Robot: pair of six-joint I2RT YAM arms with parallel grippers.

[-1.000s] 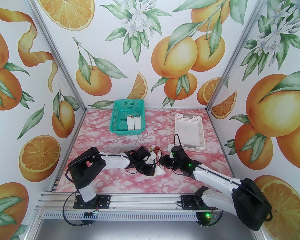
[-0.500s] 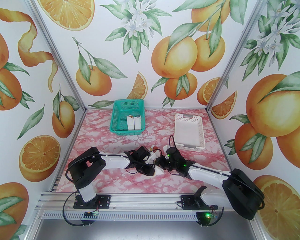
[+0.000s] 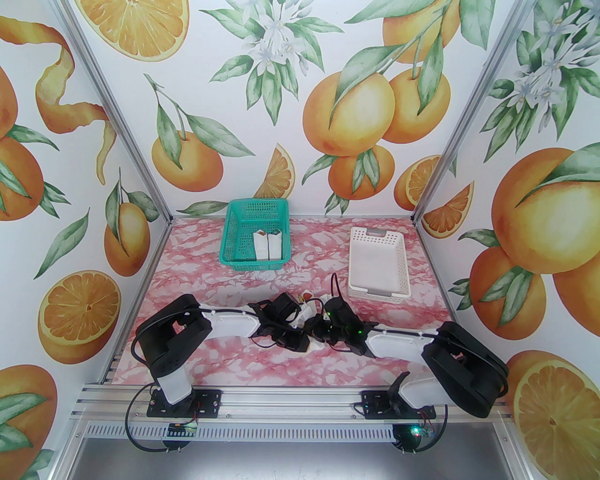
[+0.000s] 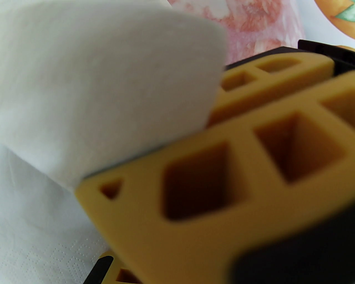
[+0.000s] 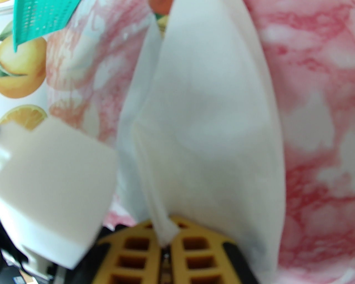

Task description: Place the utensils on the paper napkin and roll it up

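Your left gripper [image 3: 304, 327] and right gripper [image 5: 165, 245] meet nose to nose at 6 o'clock on the pink marbled table [image 3: 234, 365], both clenched on the paper napkin [image 5: 205, 119]. In the right wrist view the yellow fingers [image 5: 194, 260] pinch a twisted fold. The sheet bulges away toward 12 o'clock, where an orange utensil tip [image 5: 160, 5] peeks out; you cannot tell which utensil. In the left wrist view the napkin spills from between the left fingers [image 4: 144, 222]. The teal basket [image 3: 233, 236] holding two white wrapped bundles [image 3: 268, 244] sits at 11 o'clock, the white basket [image 3: 401, 262] at 1 o'clock.
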